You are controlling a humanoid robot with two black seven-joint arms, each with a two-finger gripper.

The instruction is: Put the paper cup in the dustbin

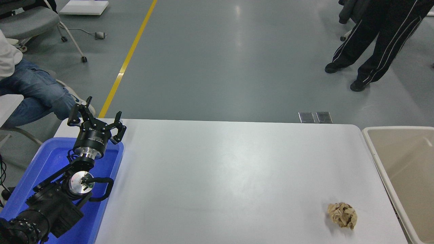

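Oddly, I could not find the paper cup anywhere in my view. My left claw (96, 118) hung with its fingers spread and empty above the far end of the blue tray (40, 162). Far across the white worktop (220, 176), the dustbin (383, 169) sat at the right edge, a crumpled brown paper ball (342, 215) lying near it.

No legible text anywhere. Small white print on the black left gripper (96, 119) body, too tiny and blurred to read. No labels on the beige rectangular plastic dustbin (373, 145) or the bright blue plastic tray (113, 166).
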